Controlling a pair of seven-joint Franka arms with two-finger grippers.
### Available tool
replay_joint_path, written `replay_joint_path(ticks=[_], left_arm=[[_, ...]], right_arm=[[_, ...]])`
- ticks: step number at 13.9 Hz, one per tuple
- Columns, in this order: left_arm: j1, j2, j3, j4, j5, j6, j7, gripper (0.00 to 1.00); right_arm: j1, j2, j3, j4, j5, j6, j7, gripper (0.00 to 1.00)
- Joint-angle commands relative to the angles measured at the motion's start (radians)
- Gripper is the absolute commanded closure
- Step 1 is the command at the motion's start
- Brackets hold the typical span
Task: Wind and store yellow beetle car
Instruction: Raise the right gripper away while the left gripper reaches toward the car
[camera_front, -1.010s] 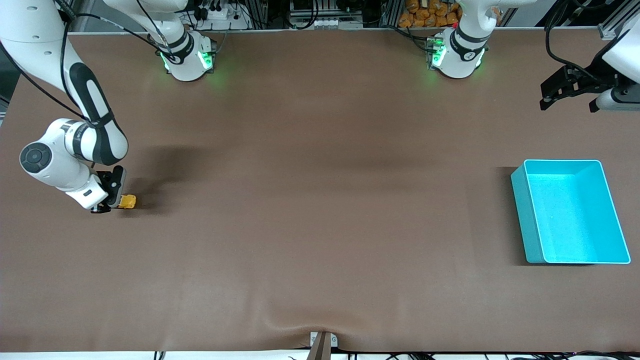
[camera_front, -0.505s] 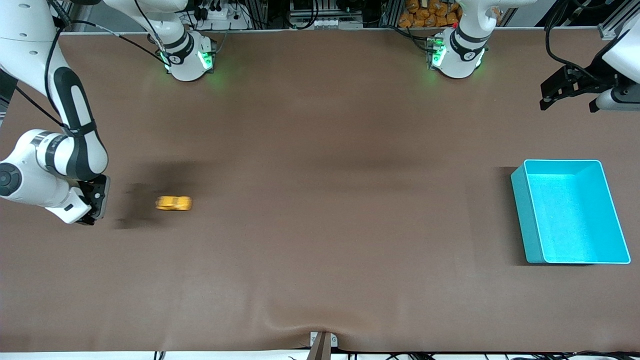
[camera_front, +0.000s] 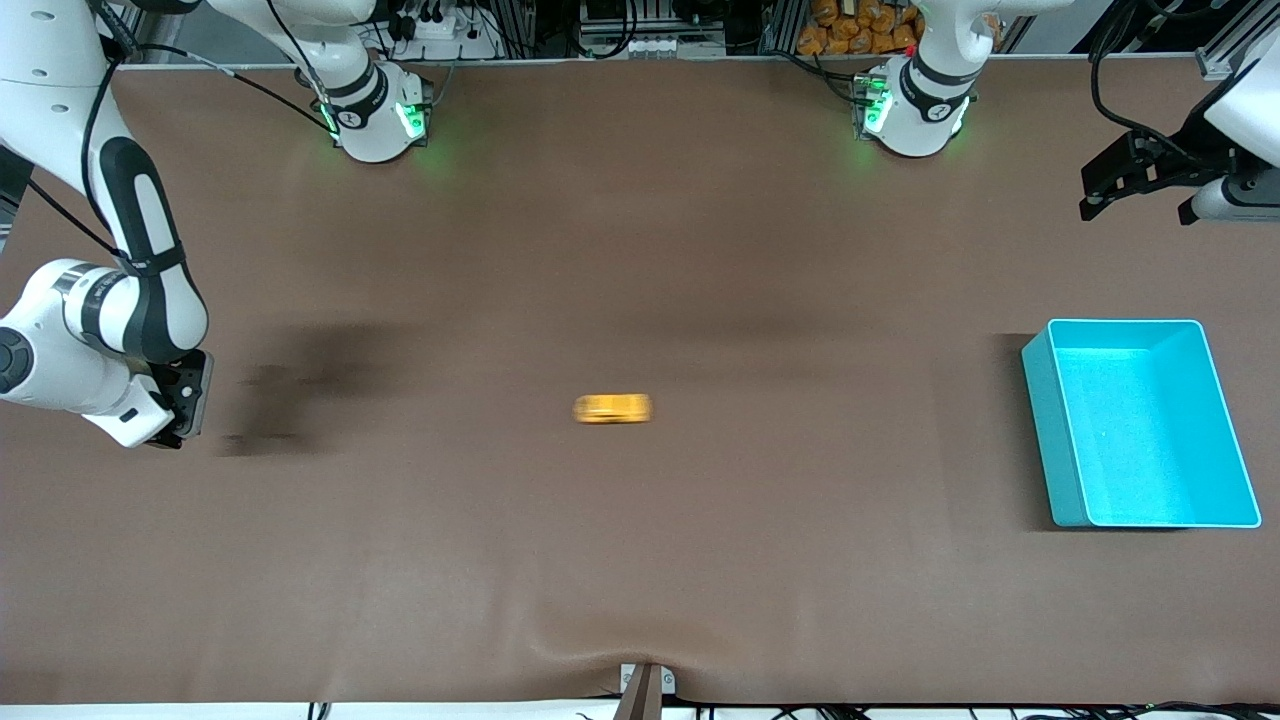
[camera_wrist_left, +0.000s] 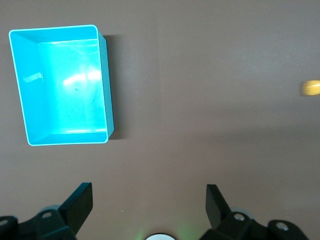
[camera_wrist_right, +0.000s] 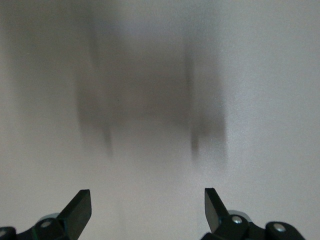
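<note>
The yellow beetle car (camera_front: 612, 409) is a motion-blurred yellow streak on the brown table near its middle, free of both grippers; it also shows in the left wrist view (camera_wrist_left: 310, 88). The turquoise bin (camera_front: 1140, 425) stands empty at the left arm's end of the table and shows in the left wrist view (camera_wrist_left: 105, 90). My right gripper (camera_front: 180, 415) is open and empty, low over the table at the right arm's end; its wrist view (camera_wrist_right: 147, 210) shows only bare table. My left gripper (camera_front: 1140, 190) is open and empty, up in the air above the bin's end of the table (camera_wrist_left: 149, 205).
The brown table cover (camera_front: 640, 540) has a small bump at its edge nearest the front camera. Both arm bases (camera_front: 375, 115) stand along the edge farthest from that camera.
The right gripper let go of the car and drew back toward its own end of the table. The car rolled from there toward the bin, reaching the table's middle. The left arm has not moved.
</note>
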Motion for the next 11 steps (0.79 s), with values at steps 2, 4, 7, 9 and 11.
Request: replay_joint_path(ticks=[2, 4, 7, 9, 11], left_arm=[[0.002, 0.005, -0.003, 0.014, 0.025, -0.006, 0.009, 0.0], [0.002, 0.005, -0.003, 0.014, 0.025, -0.006, 0.009, 0.0], [0.002, 0.006, -0.003, 0.013, 0.025, -0.006, 0.009, 0.0], [0.002, 0.006, -0.003, 0.014, 0.025, -0.006, 0.009, 0.0], [0.002, 0.006, -0.003, 0.013, 0.025, -0.006, 0.009, 0.0]], right_arm=[[-0.015, 0.011, 0.01, 0.018, 0.011, -0.009, -0.005, 0.0], [-0.015, 0.011, 0.01, 0.018, 0.009, -0.009, -0.005, 0.0], [-0.015, 0.011, 0.01, 0.018, 0.009, -0.009, -0.004, 0.0], [-0.015, 0.01, 0.01, 0.021, 0.018, -0.009, -0.002, 0.0], [-0.014, 0.006, 0.01, 0.045, 0.059, -0.012, 0.001, 0.0]])
